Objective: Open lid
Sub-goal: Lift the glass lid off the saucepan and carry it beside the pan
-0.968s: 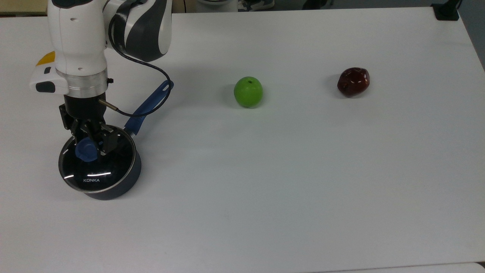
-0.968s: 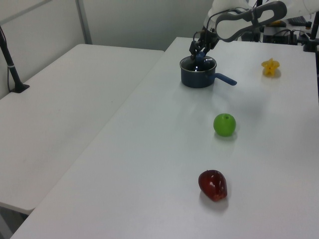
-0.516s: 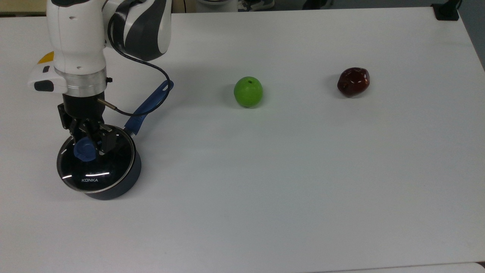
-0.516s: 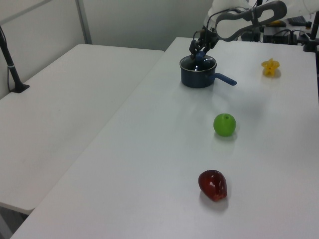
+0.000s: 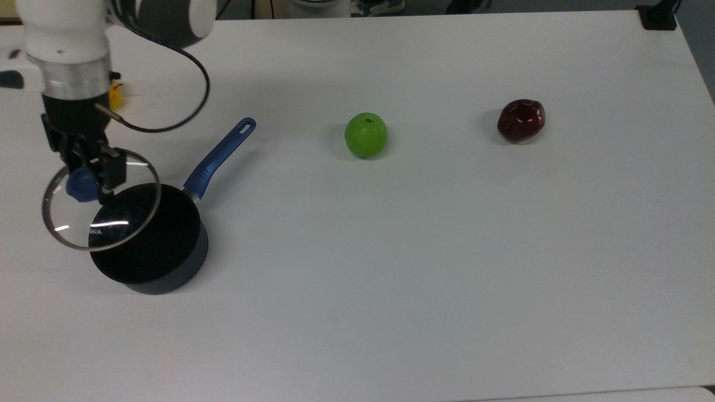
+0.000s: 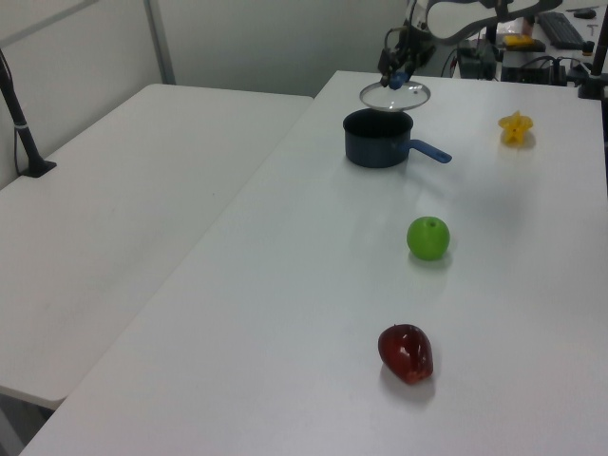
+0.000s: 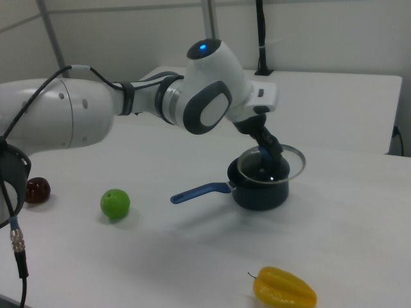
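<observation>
The lid (image 5: pixel 62 218), a clear glass disc with a metal rim, hangs in the air, lifted off the dark saucepan (image 5: pixel 149 248) and shifted toward the top view's left, still overlapping the pan's rim. My gripper (image 5: pixel 89 180) is shut on the lid's blue knob (image 5: pixel 78 187). The pan's dark inside lies open, and its long blue handle (image 5: pixel 219 157) points up and right in the top view. In the left view the lid (image 6: pixel 394 94) floats above the saucepan (image 6: pixel 378 140) under my gripper (image 6: pixel 396 74). The right view has the lid (image 7: pixel 282 168) tilted over the saucepan (image 7: pixel 260 191).
A green apple (image 5: pixel 366 135) sits mid-table and a dark red apple (image 5: pixel 520 120) farther toward the top view's right. A yellow pepper-like toy (image 7: pixel 284 289) lies near the right view's bottom edge. A second white table (image 6: pixel 123 190) stands alongside.
The gripper has risen and moved toward the top view's upper left, carrying the lid by its knob off the saucepan. The saucepan and both apples stayed put.
</observation>
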Robot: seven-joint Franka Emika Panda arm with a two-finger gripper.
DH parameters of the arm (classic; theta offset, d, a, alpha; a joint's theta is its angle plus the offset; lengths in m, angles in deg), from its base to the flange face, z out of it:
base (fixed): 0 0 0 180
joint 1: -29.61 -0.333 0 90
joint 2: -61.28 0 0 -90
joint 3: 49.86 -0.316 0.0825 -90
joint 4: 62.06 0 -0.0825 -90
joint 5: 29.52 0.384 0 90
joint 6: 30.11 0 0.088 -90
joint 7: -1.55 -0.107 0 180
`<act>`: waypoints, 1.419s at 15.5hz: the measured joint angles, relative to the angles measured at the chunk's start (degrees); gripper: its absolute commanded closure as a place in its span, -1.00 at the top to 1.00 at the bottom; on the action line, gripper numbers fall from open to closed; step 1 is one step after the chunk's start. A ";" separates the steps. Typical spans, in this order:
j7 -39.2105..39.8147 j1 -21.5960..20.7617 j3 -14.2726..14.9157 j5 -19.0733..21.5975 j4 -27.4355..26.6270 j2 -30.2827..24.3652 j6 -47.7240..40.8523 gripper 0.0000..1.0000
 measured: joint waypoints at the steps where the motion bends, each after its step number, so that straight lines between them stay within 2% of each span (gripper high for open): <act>1: 1.36 1.26 0.07 0.71 -0.12 -0.34 -0.48 -0.23; 6: 14.88 9.93 0.73 7.96 -1.97 -0.58 -0.73 -0.23; 9: 22.16 12.38 2.79 13.06 -4.03 -0.18 -0.73 -0.22; 11: 25.17 13.33 3.02 15.60 -4.82 0.92 0.59 -0.21; 15: 25.58 13.41 3.00 16.05 -5.28 5.16 6.18 -0.16; 19: 27.61 13.24 3.00 16.06 -5.28 7.41 7.59 -0.09; 21: 27.81 13.13 3.00 16.06 -5.28 7.74 7.88 0.15; 22: 27.81 13.07 3.00 16.06 -5.28 7.88 8.67 0.18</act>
